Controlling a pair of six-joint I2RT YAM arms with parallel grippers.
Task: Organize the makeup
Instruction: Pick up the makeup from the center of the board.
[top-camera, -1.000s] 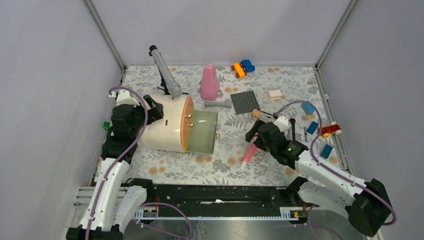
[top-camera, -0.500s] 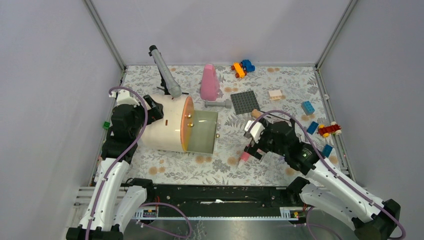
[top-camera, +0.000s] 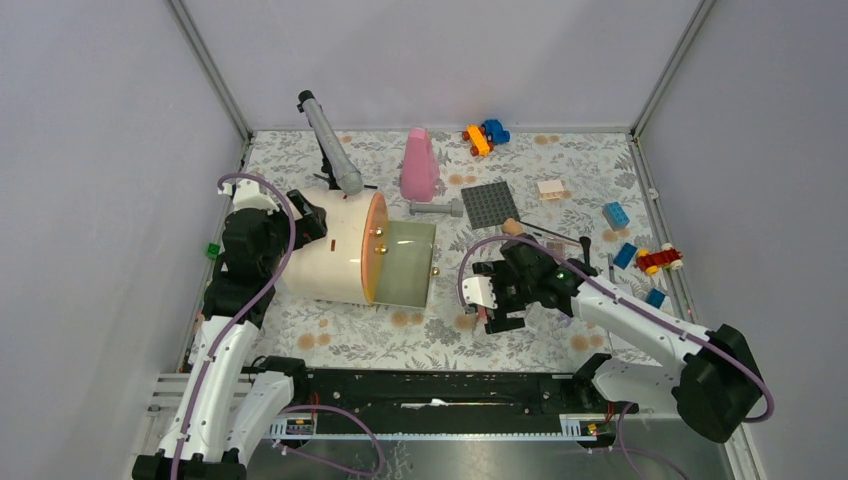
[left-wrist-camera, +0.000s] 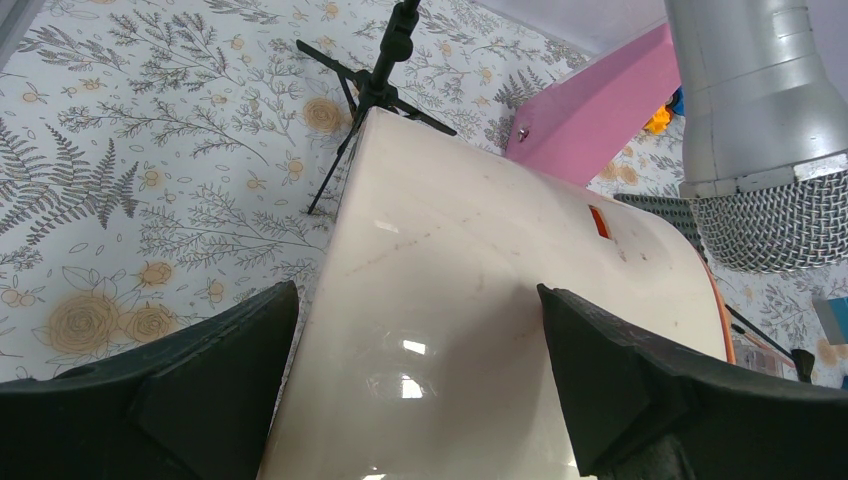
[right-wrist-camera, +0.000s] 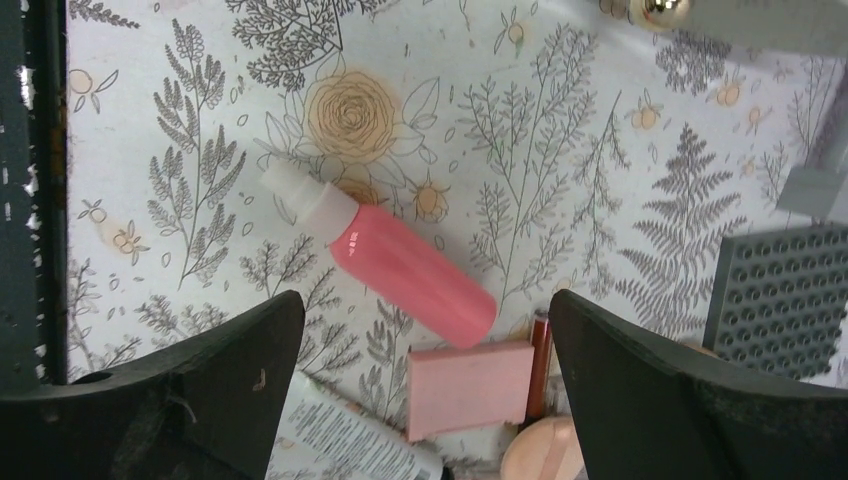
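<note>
Right hand (right-wrist-camera: 425, 300): I see it spread wide, gripping nothing, hovering over the pink tube (right-wrist-camera: 400, 265) lying on the table (right-wrist-camera: 150, 150). Pink square compact (right-wrist-camera: 470, 388) lies just beside the tube. Left hand (left-wrist-camera: 415, 292): spread wide astride cream drum (left-wrist-camera: 480, 250); contact unclear.

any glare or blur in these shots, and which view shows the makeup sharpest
Left wrist view: sharp, with two glare spots on the cream case. Right wrist view: the sharpest, only a faint sheen on the pink tube. Top view: even light, soft shadows, small things lack detail.
</note>
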